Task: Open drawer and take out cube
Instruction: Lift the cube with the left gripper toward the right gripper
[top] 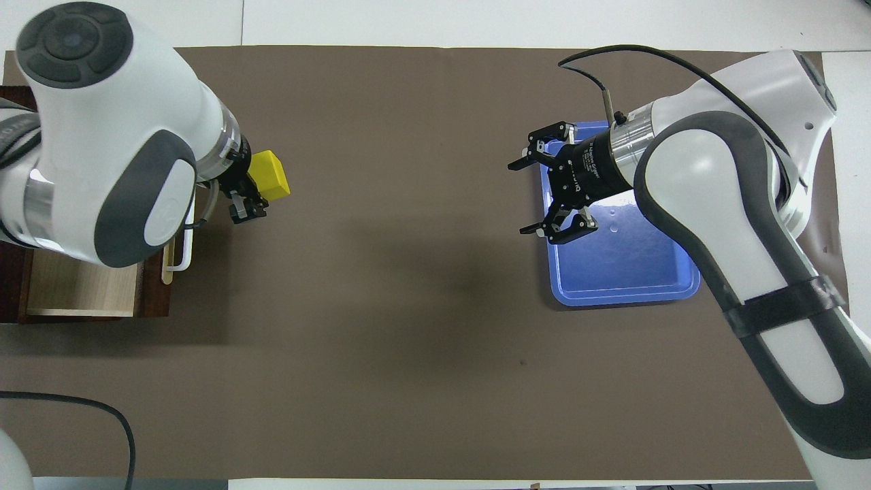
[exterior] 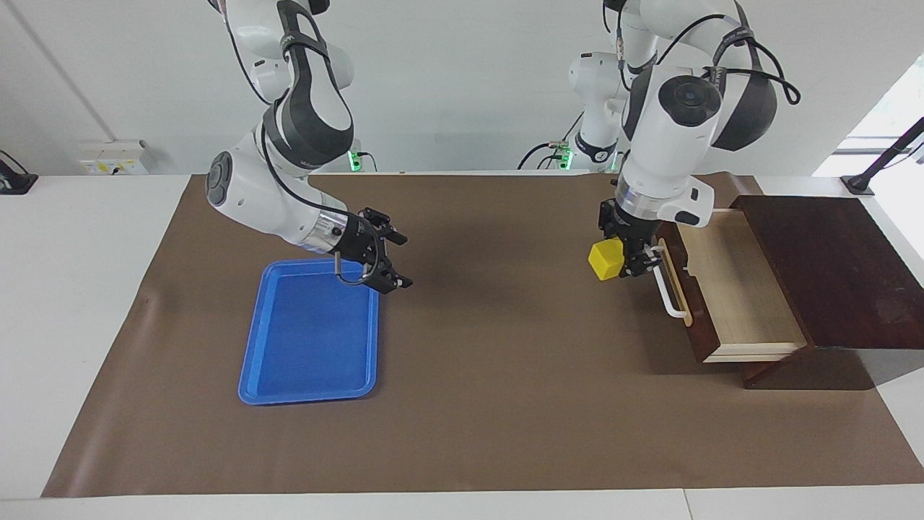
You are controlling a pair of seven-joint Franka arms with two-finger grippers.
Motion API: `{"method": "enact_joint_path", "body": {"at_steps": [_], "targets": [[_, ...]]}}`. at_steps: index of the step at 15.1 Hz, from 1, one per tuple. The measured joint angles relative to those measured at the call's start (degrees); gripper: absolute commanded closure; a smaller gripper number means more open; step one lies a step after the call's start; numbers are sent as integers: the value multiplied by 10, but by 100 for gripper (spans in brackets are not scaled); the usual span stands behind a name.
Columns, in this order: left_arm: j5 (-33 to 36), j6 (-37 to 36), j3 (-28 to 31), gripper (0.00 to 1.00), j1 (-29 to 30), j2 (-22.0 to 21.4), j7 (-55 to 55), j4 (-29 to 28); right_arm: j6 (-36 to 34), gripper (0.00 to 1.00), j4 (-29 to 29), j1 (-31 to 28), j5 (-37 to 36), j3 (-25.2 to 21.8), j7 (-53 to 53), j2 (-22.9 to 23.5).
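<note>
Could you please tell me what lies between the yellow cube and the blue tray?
Nothing: only bare brown mat between the cube and the tray, plain in both views.
</note>
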Motion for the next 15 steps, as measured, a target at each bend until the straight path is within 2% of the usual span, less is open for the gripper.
{"method": "enact_joint_path", "body": {"at_steps": [4, 9, 15], "targets": [[-1, 63, 0, 100, -52, -8, -41, -48, 1, 0, 0, 19, -1, 1, 0, 1], [-1, 94, 0, 100, -94, -8, -97, -71, 21, 0, 3, 39, -1, 1, -4, 17], [-1, 105, 0, 100, -126, -8, -127, -87, 31, 0, 83, 81, -3, 1, 5, 78]]}}
